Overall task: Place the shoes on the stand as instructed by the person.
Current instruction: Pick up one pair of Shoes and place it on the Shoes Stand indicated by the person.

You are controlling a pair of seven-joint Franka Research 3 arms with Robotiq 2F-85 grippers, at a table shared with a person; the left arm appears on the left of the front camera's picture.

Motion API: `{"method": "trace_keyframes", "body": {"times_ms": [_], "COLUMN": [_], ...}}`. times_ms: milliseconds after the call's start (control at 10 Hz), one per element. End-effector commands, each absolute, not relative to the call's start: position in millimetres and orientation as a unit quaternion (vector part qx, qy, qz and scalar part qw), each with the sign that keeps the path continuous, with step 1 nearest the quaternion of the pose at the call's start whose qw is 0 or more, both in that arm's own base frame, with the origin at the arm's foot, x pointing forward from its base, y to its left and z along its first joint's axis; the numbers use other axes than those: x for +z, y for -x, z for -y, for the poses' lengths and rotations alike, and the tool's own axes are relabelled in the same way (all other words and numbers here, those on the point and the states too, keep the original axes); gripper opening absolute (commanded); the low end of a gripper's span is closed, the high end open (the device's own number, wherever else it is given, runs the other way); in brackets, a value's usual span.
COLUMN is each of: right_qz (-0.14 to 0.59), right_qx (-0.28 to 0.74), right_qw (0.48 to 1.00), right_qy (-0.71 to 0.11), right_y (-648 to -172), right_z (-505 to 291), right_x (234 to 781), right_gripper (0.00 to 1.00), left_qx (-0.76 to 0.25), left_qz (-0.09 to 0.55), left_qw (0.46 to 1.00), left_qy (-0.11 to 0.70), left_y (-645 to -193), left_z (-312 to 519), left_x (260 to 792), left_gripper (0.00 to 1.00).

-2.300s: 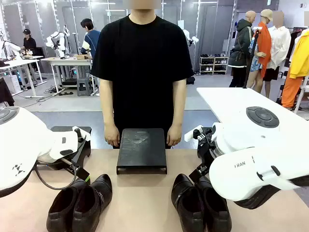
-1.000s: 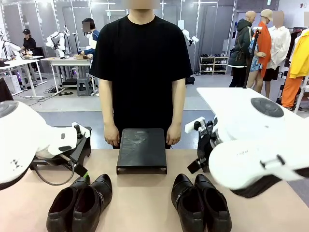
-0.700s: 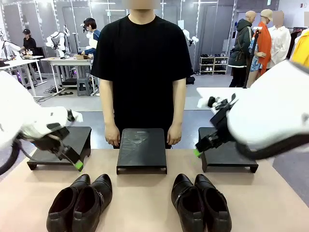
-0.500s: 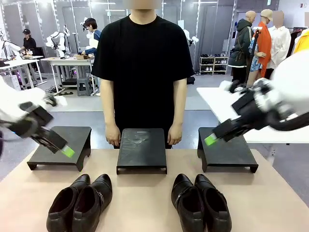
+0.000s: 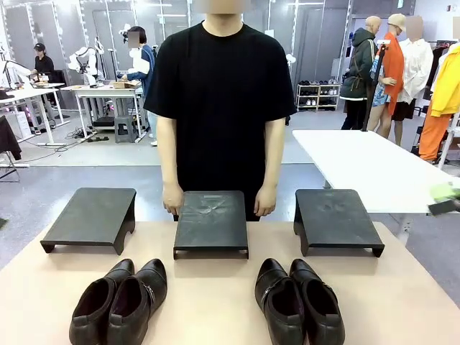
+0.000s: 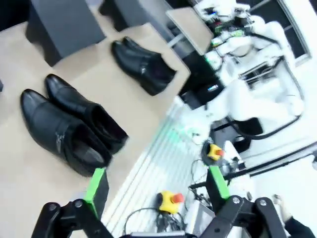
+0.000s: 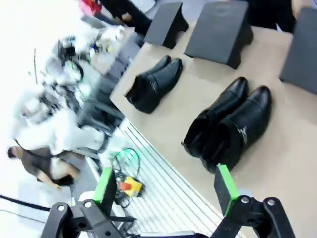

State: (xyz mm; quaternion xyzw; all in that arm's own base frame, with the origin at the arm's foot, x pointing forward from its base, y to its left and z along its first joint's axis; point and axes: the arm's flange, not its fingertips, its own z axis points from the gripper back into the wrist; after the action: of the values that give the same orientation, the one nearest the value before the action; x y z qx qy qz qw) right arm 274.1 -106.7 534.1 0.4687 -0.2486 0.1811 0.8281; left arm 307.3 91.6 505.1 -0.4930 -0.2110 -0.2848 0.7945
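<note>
At desk (image 5: 212, 309) left, near edge: left pair (image 5: 118, 302), shoes touching side by side, heels toward robot, toes toward far side, slanted slightly toward centre. Beyond it, left stand (image 5: 90, 215), bare. Left gripper (image 6: 157, 184): wide open, empty, raised well above the desk and moving fast; left pair ahead and off to one side, heel openings facing the pads (image 6: 97, 183).

Behind middle stand (image 5: 211, 219): person (image 5: 219, 93), hands (image 5: 172, 198) hanging at sides, no stand pointed out.

At desk right, near edge: right pair (image 5: 298, 302), same lie, toes slanted slightly toward centre; right stand (image 5: 336, 215) beyond, bare. Right gripper (image 7: 164, 187): wide open, empty, likewise raised and moving fast, right pair ahead, heels nearest.

Judged nearer: left arm to left pair, right arm to right pair. Expect a reach forward along each shoe's long axis, heel end first. Await the person's cue for the stand.
</note>
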Motion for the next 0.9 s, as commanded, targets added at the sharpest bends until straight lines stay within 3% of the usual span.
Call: {"method": "trace_keyframes", "body": {"times_ms": [0,400,800], "right_qz": [0.259,0.277,0.29], "right_qx": [0.119,0.069,0.089], "right_qw": [0.816,0.794,0.79], "right_qy": [-0.503,-0.537,-0.533], "right_y": [-257.8,-230.5,-233.1], "right_z": [151.4,196.4,192.6], "right_x": [503.5,471.5,468.7], "right_gripper": [1.0,1.0,1.0], "left_qx": [-0.25,-0.167,-0.143], "left_qz": [0.234,0.302,0.317], "left_qw": [0.769,0.741,0.735], "left_qy": [0.539,0.576,0.582], "left_y": [-304.7,-276.6,-280.6], "left_z": [-129.9,-197.4,-204.7], "left_x": [493.0,456.3,456.2], "left_gripper": [1.0,1.0,1.0]}}
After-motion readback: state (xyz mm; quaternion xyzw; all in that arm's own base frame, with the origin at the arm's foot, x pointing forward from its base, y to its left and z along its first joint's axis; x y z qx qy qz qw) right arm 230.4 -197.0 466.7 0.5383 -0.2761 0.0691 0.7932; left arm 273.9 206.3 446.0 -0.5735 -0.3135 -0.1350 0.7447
